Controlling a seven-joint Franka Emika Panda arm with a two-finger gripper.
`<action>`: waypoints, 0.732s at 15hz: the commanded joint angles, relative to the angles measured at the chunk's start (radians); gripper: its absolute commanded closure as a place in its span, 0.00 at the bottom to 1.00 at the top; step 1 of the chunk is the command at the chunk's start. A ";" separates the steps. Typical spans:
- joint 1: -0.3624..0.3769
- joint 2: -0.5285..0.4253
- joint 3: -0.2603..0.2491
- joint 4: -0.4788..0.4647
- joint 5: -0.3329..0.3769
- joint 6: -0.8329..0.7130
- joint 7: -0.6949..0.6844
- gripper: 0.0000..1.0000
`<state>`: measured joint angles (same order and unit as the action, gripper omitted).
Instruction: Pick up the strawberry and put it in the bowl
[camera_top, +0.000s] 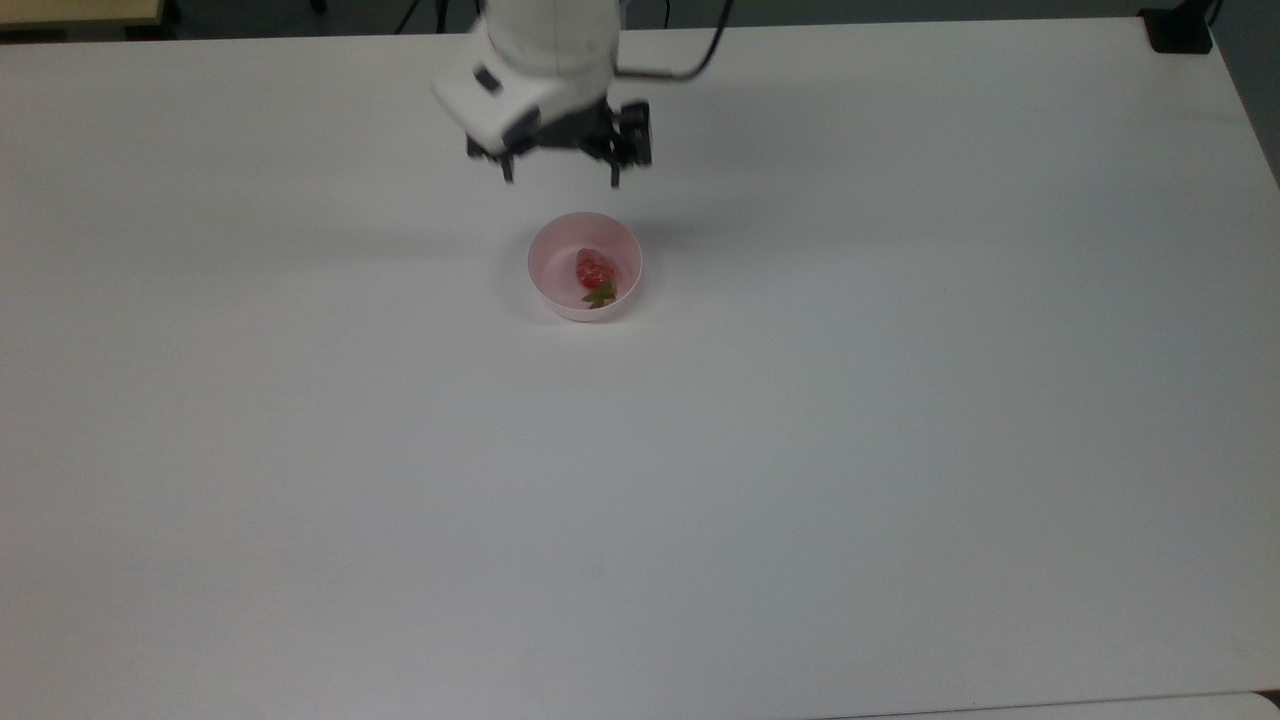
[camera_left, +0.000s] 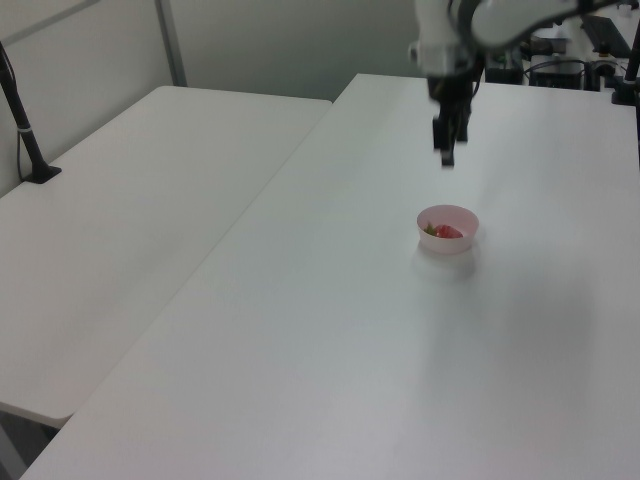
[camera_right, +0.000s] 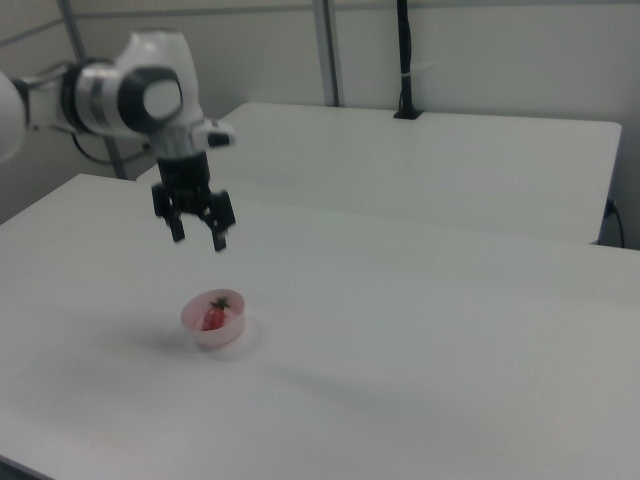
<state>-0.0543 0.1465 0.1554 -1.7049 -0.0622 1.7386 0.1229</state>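
The red strawberry (camera_top: 594, 270) with its green cap lies inside the pale pink bowl (camera_top: 552, 285) on the white table. In the left view the strawberry (camera_left: 447, 231) shows over the rim of the bowl (camera_left: 447, 243), and in the right view the strawberry (camera_right: 214, 315) rests in the bowl (camera_right: 214, 334). My gripper (camera_top: 561, 176) hangs well above the bowl, open, with nothing between its fingers. The same gripper (camera_right: 199, 238) shows its two fingers spread apart in the right view, and the gripper (camera_left: 447, 157) is seen edge-on in the left view.
The white table (camera_top: 800, 450) spreads wide around the bowl. A second white table (camera_left: 130, 230) stands beside it across a narrow gap. A black clamp (camera_top: 1180, 30) sits at the top view's far right corner, and a black post (camera_right: 405, 60) rises from the other table.
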 joint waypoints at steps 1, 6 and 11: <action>-0.007 -0.151 -0.045 -0.012 0.012 -0.083 0.006 0.00; 0.008 -0.223 -0.099 0.001 0.015 -0.174 0.003 0.00; 0.005 -0.217 -0.158 0.022 0.042 -0.070 -0.133 0.00</action>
<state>-0.0625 -0.0708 0.0480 -1.6892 -0.0513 1.6052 0.0859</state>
